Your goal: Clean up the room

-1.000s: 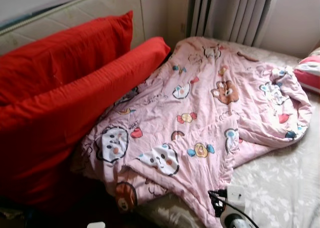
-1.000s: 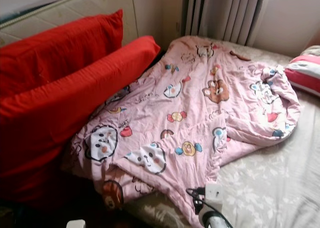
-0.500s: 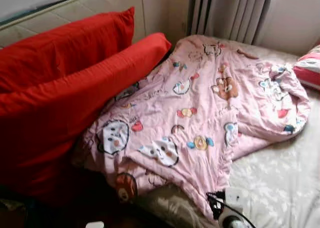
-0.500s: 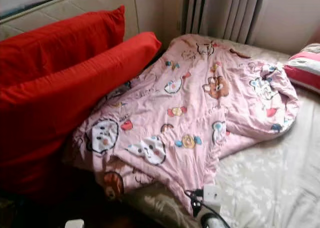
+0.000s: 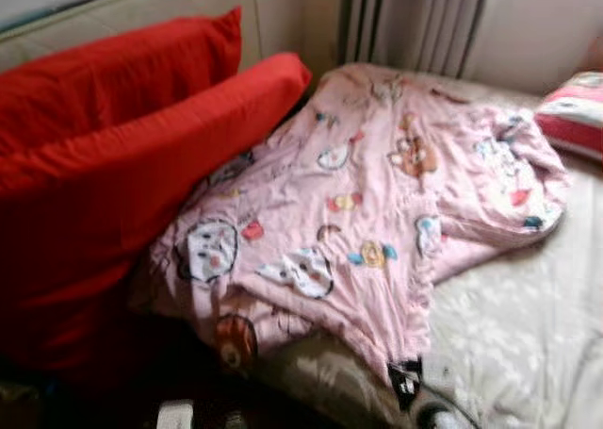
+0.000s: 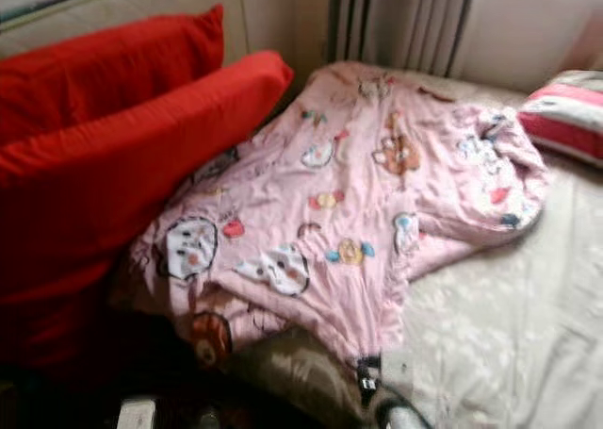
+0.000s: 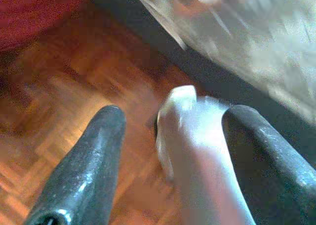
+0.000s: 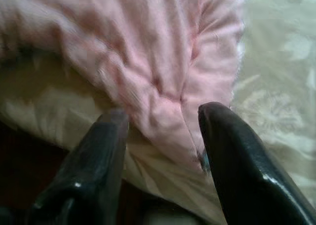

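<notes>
A crumpled pink blanket (image 5: 377, 193) printed with cartoon animals lies across the bed, its left edge against two red pillows (image 5: 122, 156). My right arm (image 5: 424, 412) comes up at the blanket's near corner. In the right wrist view my right gripper (image 8: 163, 113) is open, its black fingers (image 8: 98, 156) on either side of the blanket's pink hem (image 8: 163, 76). My left gripper (image 7: 173, 111) hangs open low beside the bed over the wood floor (image 7: 64, 86), with a white rounded object (image 7: 197, 151) between its fingers.
A pale patterned sheet (image 5: 528, 325) covers the mattress on the right. A red and white striped pillow (image 6: 570, 118) sits at the far right. Grey curtains (image 5: 415, 19) hang behind the bed, and a padded headboard (image 5: 141, 0) rises behind the red pillows.
The whole picture has shifted and blurred, so the camera has moved. The blanket's near corner now sits closer to my right arm.
</notes>
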